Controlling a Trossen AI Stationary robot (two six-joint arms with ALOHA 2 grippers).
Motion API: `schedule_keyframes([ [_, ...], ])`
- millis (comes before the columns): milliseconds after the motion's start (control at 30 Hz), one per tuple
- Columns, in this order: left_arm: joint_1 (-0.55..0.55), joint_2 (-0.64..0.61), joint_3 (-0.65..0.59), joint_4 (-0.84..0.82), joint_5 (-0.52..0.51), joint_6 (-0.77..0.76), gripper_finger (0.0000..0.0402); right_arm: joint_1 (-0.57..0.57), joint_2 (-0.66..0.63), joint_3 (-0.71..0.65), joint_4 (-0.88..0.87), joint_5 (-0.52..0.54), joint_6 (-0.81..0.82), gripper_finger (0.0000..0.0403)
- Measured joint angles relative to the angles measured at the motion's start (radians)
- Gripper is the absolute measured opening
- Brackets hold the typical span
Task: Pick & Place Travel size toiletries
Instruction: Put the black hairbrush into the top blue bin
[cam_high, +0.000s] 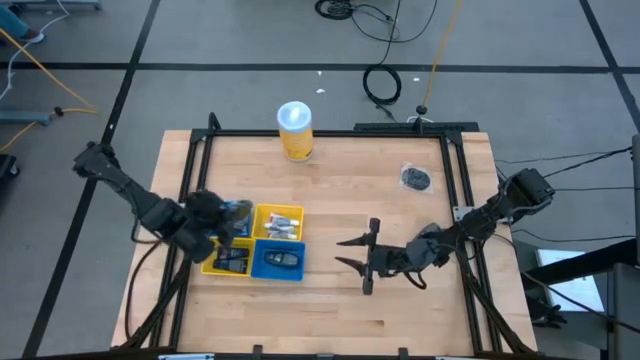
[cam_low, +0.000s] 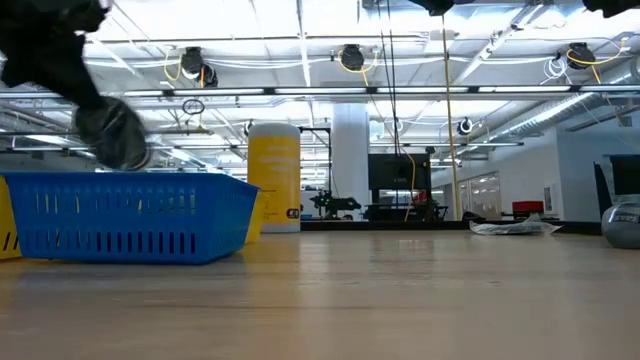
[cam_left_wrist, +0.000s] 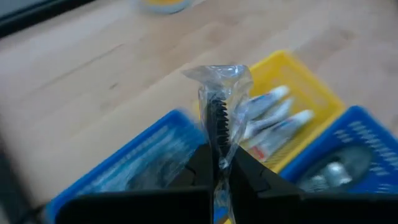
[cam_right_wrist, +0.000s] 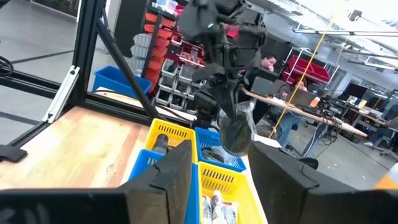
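My left gripper (cam_high: 228, 212) hangs over the left side of four square trays and is shut on a wrapped toiletry (cam_left_wrist: 219, 112), a dark toothed piece in clear film. The right wrist view shows it as a dark wrapped lump (cam_right_wrist: 239, 132) under that gripper. The yellow tray (cam_high: 279, 222) holds pale tubes. The blue tray (cam_high: 279, 261) and the near yellow tray (cam_high: 228, 261) hold dark pieces. Another wrapped toiletry (cam_high: 416, 177) lies flat on the table at the far right. My right gripper (cam_high: 352, 254) stands open and holds nothing, right of the trays, pointing at them. My left gripper pinches the toiletry's clear wrapper near one end (cam_left_wrist: 217, 155) between its two fingers. The fingers come slanting down from the table's left side. The rest of the piece sticks out past the fingertips, lifted clear above the trays.
A tall yellow canister (cam_high: 295, 130) with a white lid stands at the far edge, near the middle. A black frame (cam_high: 330, 133) runs around the tabletop. Bare wood lies between the trays and my right gripper and along the near edge.
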Motion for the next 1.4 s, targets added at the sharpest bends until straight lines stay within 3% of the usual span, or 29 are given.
schedule_keyframes([
  [100, -0.058, 0.003, -0.03, -0.091, 0.001, -0.209, 0.0024, 0.0, 0.0, 0.0, 0.0, 0.0, 0.001, 0.0149],
  [200, -0.08, 0.004, -0.076, -0.099, 0.061, -0.307, 0.0036, 0.0, 0.0, 0.0, 0.0, 0.0, 0.001, 0.015],
  [533, -0.088, 0.003, -0.073, -0.077, 0.023, -0.371, 0.0011, -0.001, 0.0, 0.0, -0.003, 0.0, 0.002, 0.0148],
  [733, -0.091, 0.039, -0.113, -0.028, 0.055, -0.473, 0.0028, -0.001, 0.0, 0.0, -0.005, 0.001, 0.01, 0.015],
  [1100, -0.035, 0.065, -0.11, -0.013, 0.079, -0.448, 0.0017, -0.004, 0.0, 0.0, -0.004, 0.002, 0.016, 0.0149],
  [1400, 0.025, 0.094, -0.12, 0.016, 0.137, -0.37, 0.0124, -0.008, 0.0, 0.0, -0.01, 0.002, 0.027, 0.0148],
])
